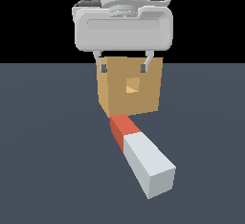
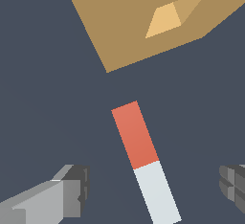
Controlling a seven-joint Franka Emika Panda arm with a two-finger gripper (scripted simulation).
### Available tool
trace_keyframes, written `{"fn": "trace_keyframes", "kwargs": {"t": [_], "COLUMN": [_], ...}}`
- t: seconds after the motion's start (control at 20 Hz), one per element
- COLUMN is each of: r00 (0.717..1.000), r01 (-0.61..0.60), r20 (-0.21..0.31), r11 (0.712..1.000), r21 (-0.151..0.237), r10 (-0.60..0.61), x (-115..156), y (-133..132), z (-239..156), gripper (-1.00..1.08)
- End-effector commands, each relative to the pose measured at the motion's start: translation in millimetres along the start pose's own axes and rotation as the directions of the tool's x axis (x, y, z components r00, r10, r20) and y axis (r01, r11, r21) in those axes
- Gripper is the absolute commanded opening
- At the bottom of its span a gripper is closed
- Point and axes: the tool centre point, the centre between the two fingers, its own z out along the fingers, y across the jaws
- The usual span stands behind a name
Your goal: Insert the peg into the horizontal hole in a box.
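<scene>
The peg [image 1: 139,152] lies flat on the dark floor, its red-orange end [image 1: 122,127] toward the tan box [image 1: 115,98] and its pale grey-white end [image 1: 149,168] toward the camera. The square hole [image 1: 132,85] shows in the box's facing side. My gripper [image 1: 123,67] hangs open and empty high above the floor, in front of the box's upper part in the exterior view. In the wrist view the peg [image 2: 143,158] lies between my two fingertips [image 2: 76,189], far below them, and the box [image 2: 124,17] with its hole [image 2: 167,19] lies beyond the red end.
The dark grey-blue floor [image 1: 48,161] spreads around the box and the peg. Nothing else stands on it.
</scene>
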Motion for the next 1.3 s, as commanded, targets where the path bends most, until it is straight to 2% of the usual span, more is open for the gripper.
{"fn": "trace_keyframes", "kwargs": {"t": [0.0,0.55,0.9,1.25], "r00": [1.0,0.998,0.989,0.965], "r01": [0.0,0.055,0.15,0.261], "r20": [0.0,0.002,0.005,0.009], "r11": [1.0,0.998,0.989,0.965], "r21": [0.0,0.001,0.004,0.007], "r10": [0.0,-0.055,-0.15,-0.261], "x": [0.0,-17.0,-46.0,-79.7], "y": [0.0,2.3,8.8,21.2], "z": [0.0,16.9,46.0,80.8], "gripper": [1.0,1.0,1.0,1.0]}}
